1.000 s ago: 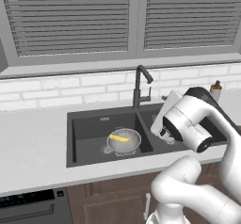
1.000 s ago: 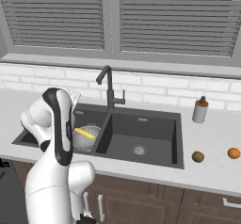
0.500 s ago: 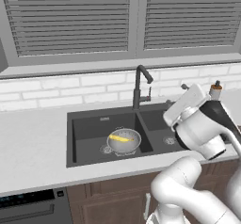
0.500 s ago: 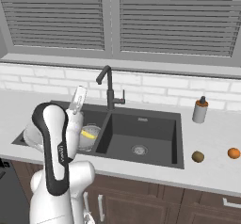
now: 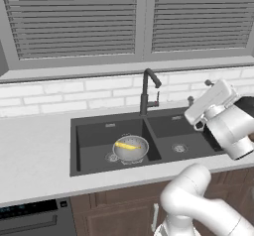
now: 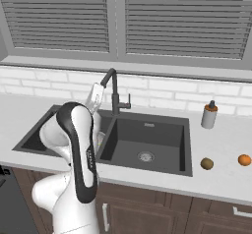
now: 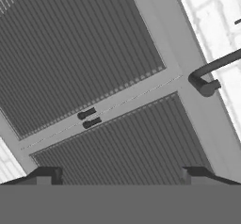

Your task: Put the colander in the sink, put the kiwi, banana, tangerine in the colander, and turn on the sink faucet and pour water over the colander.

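Note:
The shiny colander (image 5: 130,149) sits in the left basin of the dark sink (image 5: 89,132), and the yellow banana (image 5: 126,146) lies inside it. On the counter right of the sink (image 6: 165,142) rest the brown kiwi (image 6: 207,163) and the orange tangerine (image 6: 244,160). The dark faucet (image 5: 147,88) stands behind the divider, spout angled forward. My gripper (image 5: 199,91) is raised above the right basin, tilted up toward the window, open and holding nothing. It rises beside the faucet (image 6: 114,91) in the right base view, gripper (image 6: 97,91). The hand view has both fingertips (image 7: 47,173) wide apart.
A soap bottle with an orange top (image 6: 209,115) stands on the counter behind the kiwi. A brick backsplash and a window with closed blinds (image 7: 84,53) run behind the sink. The faucet's head (image 7: 207,77) shows at the right of the hand view.
The arm has swung right and upward, away from the colander toward the right basin, and the hand has tilted up at the window. The jaws stayed open.

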Available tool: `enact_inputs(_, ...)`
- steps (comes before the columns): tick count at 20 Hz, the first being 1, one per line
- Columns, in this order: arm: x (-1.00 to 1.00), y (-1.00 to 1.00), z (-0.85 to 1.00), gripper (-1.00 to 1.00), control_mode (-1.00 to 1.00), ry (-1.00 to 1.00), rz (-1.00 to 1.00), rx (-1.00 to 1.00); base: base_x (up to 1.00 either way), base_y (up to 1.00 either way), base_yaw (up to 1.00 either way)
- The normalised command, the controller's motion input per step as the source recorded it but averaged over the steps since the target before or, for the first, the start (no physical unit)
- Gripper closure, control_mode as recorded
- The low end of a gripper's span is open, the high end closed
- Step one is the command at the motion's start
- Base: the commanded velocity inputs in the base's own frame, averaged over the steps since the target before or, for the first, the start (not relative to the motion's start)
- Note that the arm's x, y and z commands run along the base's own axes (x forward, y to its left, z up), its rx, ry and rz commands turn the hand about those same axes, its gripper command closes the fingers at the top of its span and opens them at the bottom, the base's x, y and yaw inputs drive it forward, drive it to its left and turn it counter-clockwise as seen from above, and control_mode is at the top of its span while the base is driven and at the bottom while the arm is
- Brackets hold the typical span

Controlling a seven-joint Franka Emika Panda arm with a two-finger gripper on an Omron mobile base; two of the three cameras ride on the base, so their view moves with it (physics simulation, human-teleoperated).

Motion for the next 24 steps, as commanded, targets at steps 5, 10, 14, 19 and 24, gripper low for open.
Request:
enact_inputs(5, -0.03, -0.57, -0.04, -1.00, -1.00, -0.03, 0.16, -0.21, 0.00, 0.00, 0.00)
enact_inputs(10, -0.07, -0.58, -0.05, -1.00, -1.00, -0.12, 0.16, -0.28, 0.00, 0.00, 0.00)
enact_inputs(14, -0.38, -0.85, -0.11, -1.00, -1.00, -0.28, 0.08, -0.10, 0.00, 0.00, 0.00)
enact_inputs(19, -0.35, -0.49, -0.29, -1.00, -1.00, -0.26, -0.05, 0.00, 0.00, 0.00, 0.00)
enact_inputs(24, -0.17, -0.51, -0.44, -1.00, -1.00, -0.03, -0.21, 0.06, 0.00, 0.00, 0.00)
